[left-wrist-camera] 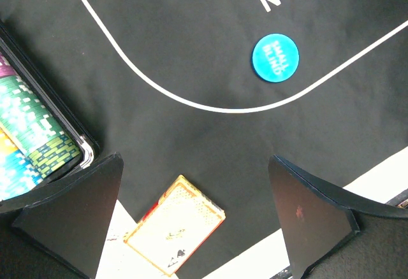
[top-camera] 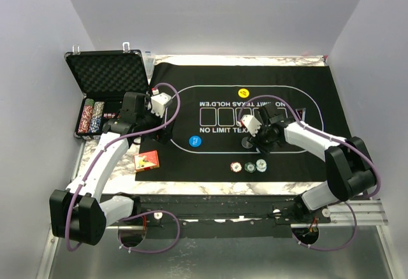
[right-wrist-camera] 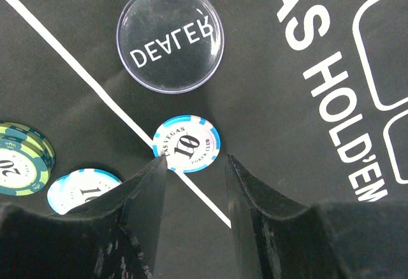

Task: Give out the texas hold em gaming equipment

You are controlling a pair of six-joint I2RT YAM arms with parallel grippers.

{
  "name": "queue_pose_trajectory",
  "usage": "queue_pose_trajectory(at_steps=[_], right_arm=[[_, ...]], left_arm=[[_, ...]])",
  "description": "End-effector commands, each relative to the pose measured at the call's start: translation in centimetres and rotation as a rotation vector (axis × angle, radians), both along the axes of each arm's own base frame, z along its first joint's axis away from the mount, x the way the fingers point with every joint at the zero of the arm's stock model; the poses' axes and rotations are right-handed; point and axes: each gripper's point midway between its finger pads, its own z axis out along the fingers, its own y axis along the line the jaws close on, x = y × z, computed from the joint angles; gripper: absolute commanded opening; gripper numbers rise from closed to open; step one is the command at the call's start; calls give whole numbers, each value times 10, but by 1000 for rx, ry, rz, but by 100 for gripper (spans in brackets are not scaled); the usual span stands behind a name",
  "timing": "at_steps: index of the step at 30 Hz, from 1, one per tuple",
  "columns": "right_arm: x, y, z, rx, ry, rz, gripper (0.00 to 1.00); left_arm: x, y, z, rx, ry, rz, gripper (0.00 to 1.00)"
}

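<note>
On the white line (right-wrist-camera: 95, 88) of the mat (right-wrist-camera: 268, 164), just ahead of your right gripper (right-wrist-camera: 194, 164), lies the 10 chip (right-wrist-camera: 187, 143). The jaws stand apart, holding nothing, and the chip sits just beyond the gap between the tips. It straddles the line, flat and face up. Being round it has no long axis; its "10" reads nearly upright in the wrist view.

Inside the line, past the chip, the clear dealer disc (right-wrist-camera: 170, 37) lies flat with its word upside down to that camera. Outside the line, to the left of the fingers, you have a green stack (right-wrist-camera: 22, 158) and a second blue chip (right-wrist-camera: 83, 186) that the left finger partly hides.

Your left gripper (left-wrist-camera: 194, 161) is wide open and empty too. The box (left-wrist-camera: 175, 225) lies flat below its fingers, farther from the camera than the tips and touching neither. Its long axis runs diagonally, from lower left to upper right in the wrist view. It sits outside the line, half on the mat's edge and half off.

Inside the line lies the blue disc (left-wrist-camera: 275, 57), and farther in, the yellow disc (top-camera: 243, 92). Well outside the line, the case (left-wrist-camera: 44, 132) holds rows of chips.
</note>
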Motion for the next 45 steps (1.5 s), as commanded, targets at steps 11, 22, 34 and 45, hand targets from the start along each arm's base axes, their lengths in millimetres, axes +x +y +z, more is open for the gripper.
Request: queue_pose_trajectory(at_steps=[11,22,34,45], right_arm=[[14,28,41,162,-83,7,46],[-56,3,30,103,115,37,86],[-63,1,8,91,158,18,86],[-60,9,3,108,140,8,82]], left_arm=[[2,2,2,0,-20,3,99],[0,-2,7,-18,-27,-21,99],[-1,-1,5,-12,-25,-14,99],[1,-2,5,-15,-20,-14,99]])
